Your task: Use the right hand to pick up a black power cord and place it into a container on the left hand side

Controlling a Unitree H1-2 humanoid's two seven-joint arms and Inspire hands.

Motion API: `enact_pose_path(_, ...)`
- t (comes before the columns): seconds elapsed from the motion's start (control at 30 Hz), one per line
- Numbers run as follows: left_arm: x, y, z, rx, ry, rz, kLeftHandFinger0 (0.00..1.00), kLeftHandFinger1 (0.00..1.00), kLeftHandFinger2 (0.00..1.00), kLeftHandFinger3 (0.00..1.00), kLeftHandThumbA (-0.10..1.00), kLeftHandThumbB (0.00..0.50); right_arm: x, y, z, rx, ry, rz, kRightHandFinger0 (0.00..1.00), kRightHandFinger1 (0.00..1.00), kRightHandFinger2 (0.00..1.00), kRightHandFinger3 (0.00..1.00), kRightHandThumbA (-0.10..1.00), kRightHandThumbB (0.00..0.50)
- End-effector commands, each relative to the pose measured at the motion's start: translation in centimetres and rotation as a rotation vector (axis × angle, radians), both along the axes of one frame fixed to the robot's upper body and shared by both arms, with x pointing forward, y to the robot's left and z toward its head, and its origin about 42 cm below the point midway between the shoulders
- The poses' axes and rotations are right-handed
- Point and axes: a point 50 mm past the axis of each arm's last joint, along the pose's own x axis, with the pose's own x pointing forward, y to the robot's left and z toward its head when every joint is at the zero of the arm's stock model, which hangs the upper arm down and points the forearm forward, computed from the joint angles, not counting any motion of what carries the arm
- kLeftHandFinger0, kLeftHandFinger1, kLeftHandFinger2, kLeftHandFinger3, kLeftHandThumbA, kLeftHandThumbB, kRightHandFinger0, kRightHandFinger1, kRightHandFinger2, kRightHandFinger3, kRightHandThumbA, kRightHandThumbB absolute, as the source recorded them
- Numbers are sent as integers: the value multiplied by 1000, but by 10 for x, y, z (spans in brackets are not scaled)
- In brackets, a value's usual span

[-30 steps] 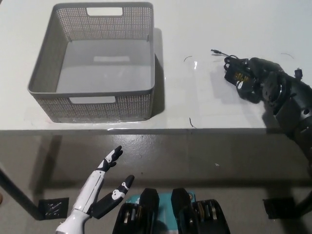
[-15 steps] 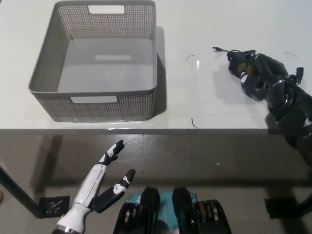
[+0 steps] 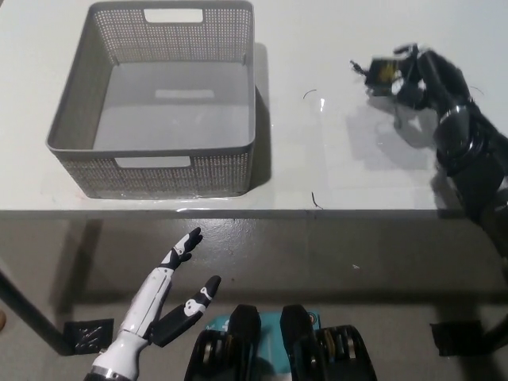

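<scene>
Black against the white desk (image 3: 341,159), the right hand (image 3: 421,78) was at the far right with its fingers closed around the black power cord (image 3: 382,71); the adapter block with its yellowish label showed at the fingertips and a short plug end stuck out to the picture's left; the bundle appeared raised well above the surface, with a shadow under it, though the view was too blurred to be sure; the grey mesh container (image 3: 159,171) stood well apart on the left side of the desk, upright and with nothing visible inside; a few thin dark scraps lay on the desk between the two; the white left hand (image 3: 171,294) rested below the desk edge, fingers spread and holding nothing; by my reading the pick-up was done and the carry was the step in hand; the next move would call for a sweep leftward, high enough to clear the container's near wall, with any trailing cable kept from snagging the rim before release.
</scene>
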Motion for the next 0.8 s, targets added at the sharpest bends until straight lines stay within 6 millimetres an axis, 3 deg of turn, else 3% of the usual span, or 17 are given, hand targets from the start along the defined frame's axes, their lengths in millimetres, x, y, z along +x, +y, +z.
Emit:
enact_pose_path(0.0,1,2,12,11,-53,-3,1000,1000,1000,1000,730,49,11,11,101,50,-284,56,0,436,778,868,-100,185)
enact_pose_path(0.03,1,2,13,9,-53,-3,1000,1000,1000,1000,717,45,11,12,108,48,-303,51,0,429,768,855,-100,206)
enact_pose_path(0.07,1,2,13,9,-52,-3,1000,1000,1000,1000,712,37,10,13,111,47,-307,48,0,429,757,864,-100,168)
enact_pose_path(0.13,0,2,12,14,-54,-5,1000,1000,1000,1000,711,38,9,16,121,61,-335,40,0,385,770,800,-100,235)
enact_pose_path(0.17,1,2,11,18,-56,-4,1000,1000,1000,1000,722,43,9,17,125,87,-332,37,0,388,779,803,-100,225)
enact_pose_path(0.2,1,2,11,19,-53,-5,1000,1000,1000,1000,736,45,8,18,131,98,-339,34,91,446,793,795,-100,233)
enact_pose_path(0.23,1,2,12,23,-47,-4,1000,1000,1000,1000,752,42,7,20,135,108,-354,38,92,358,679,690,-100,242)
enact_pose_path(0.27,1,3,12,23,-46,-3,1000,1000,1000,1000,750,37,7,22,140,107,-366,39,7,303,643,674,-100,232)
enact_pose_path(0.33,0,4,12,18,-47,-3,1000,1000,1000,1000,734,35,5,28,150,111,-379,34,0,242,652,713,-100,223)
enact_pose_path(0.53,-4,5,8,20,-26,2,1000,1000,1000,1000,776,56,0,49,166,190,-390,110,0,342,770,863,-100,197)
enact_pose_path(0.7,-8,3,5,20,-13,-1,1000,1000,1000,1000,767,43,-4,81,175,241,-386,207,0,393,765,852,-100,158)
enact_pose_path(0.77,-8,2,4,19,-13,-8,1000,1000,1000,1000,761,48,-8,103,182,250,-384,235,0,424,742,851,-100,153)
